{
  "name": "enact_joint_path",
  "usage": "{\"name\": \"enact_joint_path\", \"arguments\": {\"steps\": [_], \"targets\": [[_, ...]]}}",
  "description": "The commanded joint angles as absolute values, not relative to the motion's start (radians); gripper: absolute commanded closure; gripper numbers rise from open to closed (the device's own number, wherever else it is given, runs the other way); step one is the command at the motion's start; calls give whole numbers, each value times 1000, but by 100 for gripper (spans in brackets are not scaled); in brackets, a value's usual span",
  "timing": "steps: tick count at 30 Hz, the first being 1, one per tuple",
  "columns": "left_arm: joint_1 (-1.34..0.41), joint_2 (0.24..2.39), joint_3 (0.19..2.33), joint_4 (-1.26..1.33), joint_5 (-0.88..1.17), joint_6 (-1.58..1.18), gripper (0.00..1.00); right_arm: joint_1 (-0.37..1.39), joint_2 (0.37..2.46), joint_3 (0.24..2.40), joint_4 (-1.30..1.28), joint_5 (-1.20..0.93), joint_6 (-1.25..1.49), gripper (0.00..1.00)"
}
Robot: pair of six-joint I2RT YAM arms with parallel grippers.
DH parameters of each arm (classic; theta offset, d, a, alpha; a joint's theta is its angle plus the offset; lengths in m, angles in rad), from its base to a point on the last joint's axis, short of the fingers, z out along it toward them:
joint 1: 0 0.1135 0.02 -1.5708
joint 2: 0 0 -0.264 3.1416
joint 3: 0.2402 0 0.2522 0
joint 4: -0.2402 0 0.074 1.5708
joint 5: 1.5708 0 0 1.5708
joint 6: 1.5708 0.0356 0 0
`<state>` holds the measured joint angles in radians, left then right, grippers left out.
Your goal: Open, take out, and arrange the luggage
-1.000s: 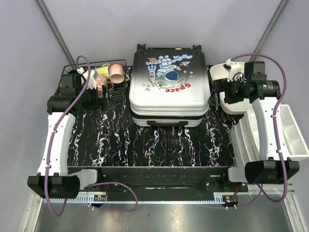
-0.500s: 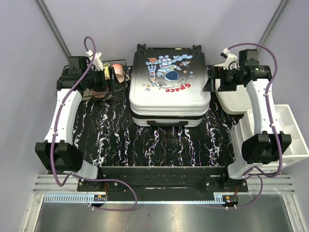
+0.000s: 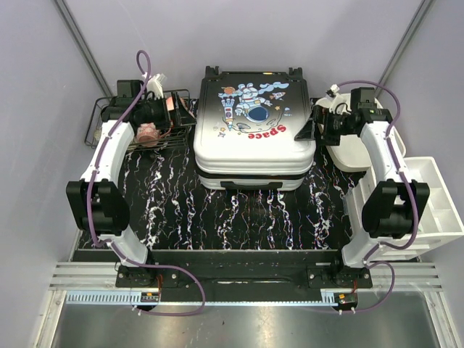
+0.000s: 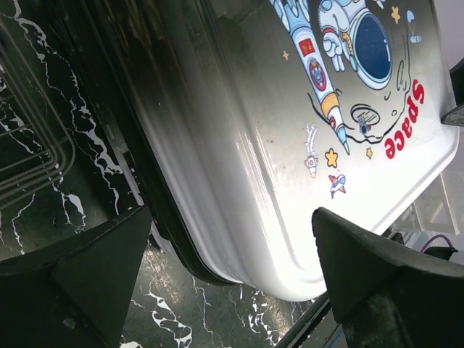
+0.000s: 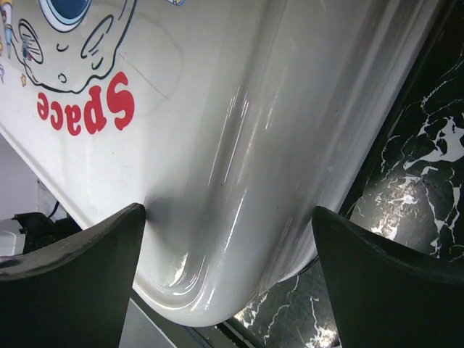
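The luggage [image 3: 254, 130] lies flat and closed at the middle back of the table, astronaut print and red "Space" facing up. My left gripper [image 3: 185, 116] is open beside its left side, above the wire basket. In the left wrist view the suitcase [image 4: 290, 145] fills the gap in front of the open left gripper [image 4: 232, 268]. My right gripper [image 3: 308, 129] is open next to the suitcase's right side. In the right wrist view the white shell [image 5: 217, 145] sits in front of the open right gripper [image 5: 228, 279]. Neither gripper holds anything.
A black wire basket [image 3: 109, 116] with a pink cup [image 3: 148, 133] stands at the back left. A white rounded bin [image 3: 348, 148] sits behind the right gripper, and a white divided bin [image 3: 435, 196] at the right edge. The mat [image 3: 239, 214] is black marble-patterned.
Both arms have swung inward towards the suitcase. The left gripper moved right over the basket, the right gripper moved left to the suitcase's side. The suitcase has not moved.
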<state>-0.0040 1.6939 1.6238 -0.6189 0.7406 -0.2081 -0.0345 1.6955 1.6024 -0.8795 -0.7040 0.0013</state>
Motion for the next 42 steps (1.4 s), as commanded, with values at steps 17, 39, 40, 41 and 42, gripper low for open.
{"name": "enact_joint_path", "arguments": {"steps": [17,39,40,41,42], "targets": [[-2,1746,1608,-545,979,-232,1,285,1208,1109,-782,-904,92,5],[-121,1074,1140,-1473,851,1549,7,20,1342,1480,-945,-627,38,6],[-202,1051,1106,-1427,841,1531,7,17,1350,1485,-951,-621,31,5],[-236,1011,1038,-1301,835,1485,7,18,1353,1488,-962,-608,28,4],[-267,990,1002,-1232,836,1465,7,17,1356,1483,-968,-603,31,3]]}}
